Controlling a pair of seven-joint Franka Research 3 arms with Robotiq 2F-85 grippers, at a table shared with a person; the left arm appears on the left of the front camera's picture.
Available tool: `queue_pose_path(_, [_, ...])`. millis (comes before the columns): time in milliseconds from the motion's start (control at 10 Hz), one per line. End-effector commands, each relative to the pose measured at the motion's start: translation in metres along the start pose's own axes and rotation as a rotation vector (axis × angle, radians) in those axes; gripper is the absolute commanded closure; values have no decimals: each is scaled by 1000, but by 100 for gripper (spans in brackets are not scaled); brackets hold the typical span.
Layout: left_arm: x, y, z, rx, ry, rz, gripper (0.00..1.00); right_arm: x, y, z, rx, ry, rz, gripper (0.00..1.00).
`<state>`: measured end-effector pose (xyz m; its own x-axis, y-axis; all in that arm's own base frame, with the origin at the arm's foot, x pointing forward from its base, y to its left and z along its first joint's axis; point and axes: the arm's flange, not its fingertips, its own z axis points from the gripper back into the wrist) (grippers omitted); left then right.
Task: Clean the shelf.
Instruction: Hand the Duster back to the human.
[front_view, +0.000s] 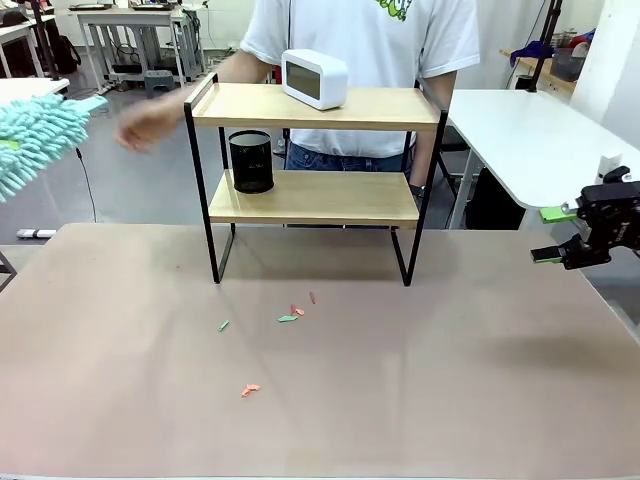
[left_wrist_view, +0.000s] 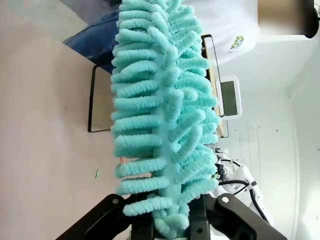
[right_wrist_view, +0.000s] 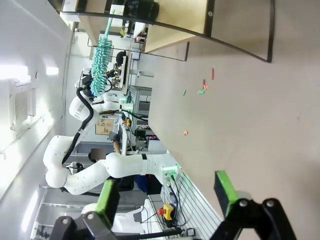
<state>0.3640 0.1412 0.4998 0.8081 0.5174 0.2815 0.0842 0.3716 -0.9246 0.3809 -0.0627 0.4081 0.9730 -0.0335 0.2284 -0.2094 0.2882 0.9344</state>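
Left gripper (left_wrist_view: 167, 227) fingers pressed together on the fluffy end of a teal chenille duster (left_wrist_view: 162, 115), pinching it; duster head stands up along the fingers in the left wrist view, and in the front view its fluffy end (front_view: 35, 140) sits high at the far left edge, above the surface and well apart from the shelf; right gripper (front_view: 563, 235) fingers spread wide, green pads (right_wrist_view: 226, 192) apart with nothing between them, hovering at the right edge of the surface (front_view: 400, 400), off its top; shelf (front_view: 315, 195) stands upright at the far middle of the surface, four black legs down, two light wooden boards; on the top board a white clock-like device (front_view: 315, 78), near the middle; on the lower board a black mesh cup (front_view: 251, 161), toward its left end; small coloured scraps (front_view: 290, 315) lie scattered on the surface in front of the shelf, green and orange-red, apart from its legs; a person in a white T-shirt (front_view: 360, 40) stands behind the shelf; the person's hand (front_view: 150, 125) is blurred, raised beside the left end of the top board.
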Motion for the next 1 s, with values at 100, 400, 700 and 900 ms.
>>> queue_pose_path(100, [-7, 2, 0, 1, -12, -29, 100, -1, 1, 2, -6, 7, 1, 0])
queue_pose_path(400, [-7, 2, 0, 1, -12, -29, 100, -1, 1, 2, -6, 7, 1, 0])
queue_pose_path(700, [-7, 2, 0, 1, -12, -29, 100, -1, 1, 2, -6, 7, 1, 0])
queue_pose_path(900, [-4, 1, 0, 1, -3, -7, 82, -1, 1, 2, -6, 7, 1, 0])
